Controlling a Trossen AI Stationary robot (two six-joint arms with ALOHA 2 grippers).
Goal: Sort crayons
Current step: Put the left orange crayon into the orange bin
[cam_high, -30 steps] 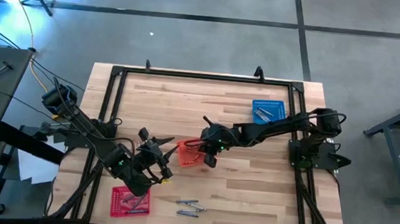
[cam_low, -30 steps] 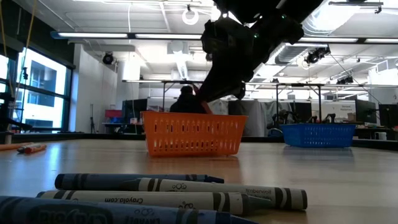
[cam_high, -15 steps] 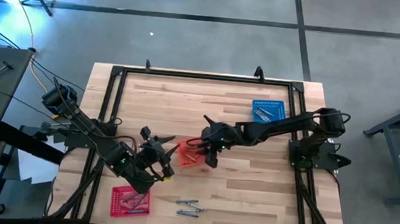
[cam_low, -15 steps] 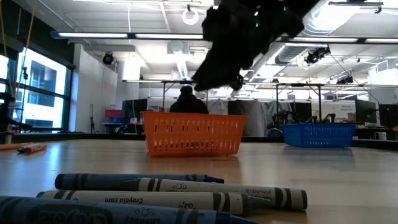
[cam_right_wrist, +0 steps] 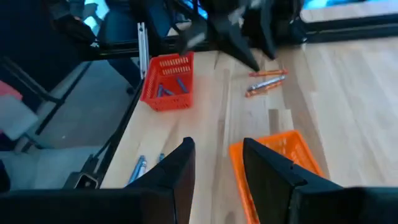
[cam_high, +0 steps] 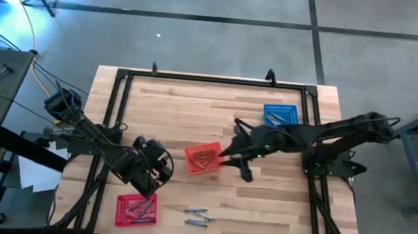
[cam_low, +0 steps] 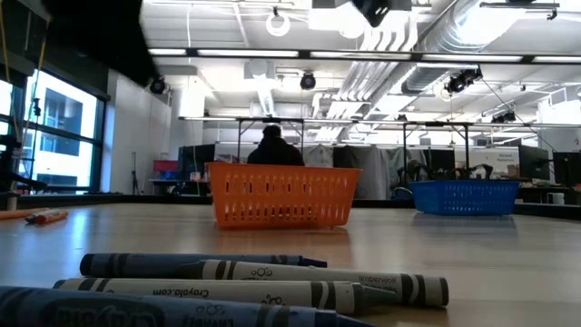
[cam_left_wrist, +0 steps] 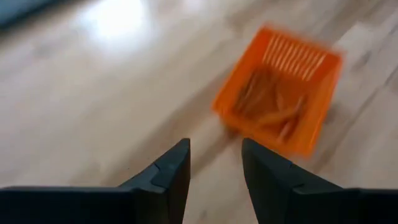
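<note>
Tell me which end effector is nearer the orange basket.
Right. The right end effector hangs just beside the orange basket, on the side facing the blue basket. The left end effector sits farther off on the opposite side, near the red basket.

One basket [cam_high: 204, 158] is sitting mid-table, another [cam_high: 136, 209] by the front edge beside loose crayons [cam_high: 198, 218], a third [cam_high: 280, 115] toward the back right corner.

The square orange mesh basket [cam_left_wrist: 278, 90] is blurred; the thin orange crayons [cam_left_wrist: 273, 112] inside cannot be counted.
</note>
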